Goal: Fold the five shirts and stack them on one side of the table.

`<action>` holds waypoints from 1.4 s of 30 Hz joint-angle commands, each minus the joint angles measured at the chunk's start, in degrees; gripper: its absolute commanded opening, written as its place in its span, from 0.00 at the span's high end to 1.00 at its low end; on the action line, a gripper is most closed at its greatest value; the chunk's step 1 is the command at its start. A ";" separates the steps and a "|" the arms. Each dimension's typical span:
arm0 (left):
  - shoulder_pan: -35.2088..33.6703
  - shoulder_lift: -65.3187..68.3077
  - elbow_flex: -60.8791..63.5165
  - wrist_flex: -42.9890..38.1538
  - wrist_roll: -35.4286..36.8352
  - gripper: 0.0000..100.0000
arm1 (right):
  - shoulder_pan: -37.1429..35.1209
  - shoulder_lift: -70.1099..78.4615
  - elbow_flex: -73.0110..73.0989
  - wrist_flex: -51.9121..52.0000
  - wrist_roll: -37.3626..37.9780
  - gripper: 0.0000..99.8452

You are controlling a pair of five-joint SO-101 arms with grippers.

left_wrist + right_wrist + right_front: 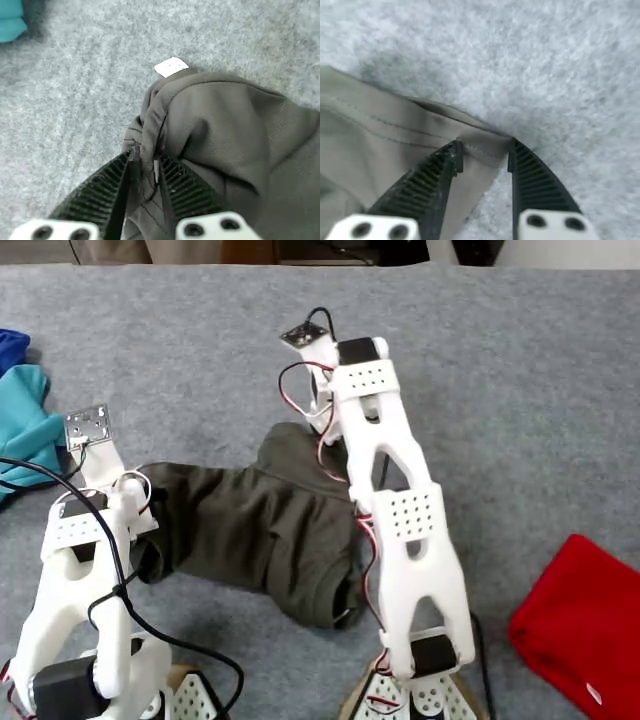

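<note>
"Judging from the table (520,350), which step is in hand?"

"The first fold of the dark shirt (250,530), I'd say. It lies bunched mid-table between the arms. The red shirt (585,625) sits well apart on one side, with the teal shirt (25,425) and blue shirt (10,345) at the opposite edge."

"And the grippers?"

"The left gripper (145,167) is clamped on a gathered fold at the shirt's edge. The right gripper (484,152) has its jaws apart, straddling a hem corner that lies on the table."

"So what next?"

"Probably the right one must close on that corner. Then both should draw the cloth flat before folding."

"How do the views differ?"

"The high view gives the shirt's whole lie and the other shirts. The wrist views give the grips, which the arms cover from above. The left wrist view adds a white tag (171,67) at the shirt's edge."
</note>
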 commanded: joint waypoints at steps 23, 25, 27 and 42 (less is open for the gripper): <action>1.05 -0.31 0.00 -0.79 0.18 0.98 | 1.27 1.01 0.22 1.32 3.87 1.00; 1.05 -0.31 0.00 -0.79 0.18 0.98 | 1.27 0.66 -0.04 1.76 3.78 1.00; 1.05 -0.31 0.00 -1.14 0.18 0.98 | 1.10 -0.04 -1.71 3.34 4.04 1.00; 2.46 -0.92 -23.03 10.46 0.26 0.98 | -0.48 -36.53 -13.32 7.30 2.46 1.00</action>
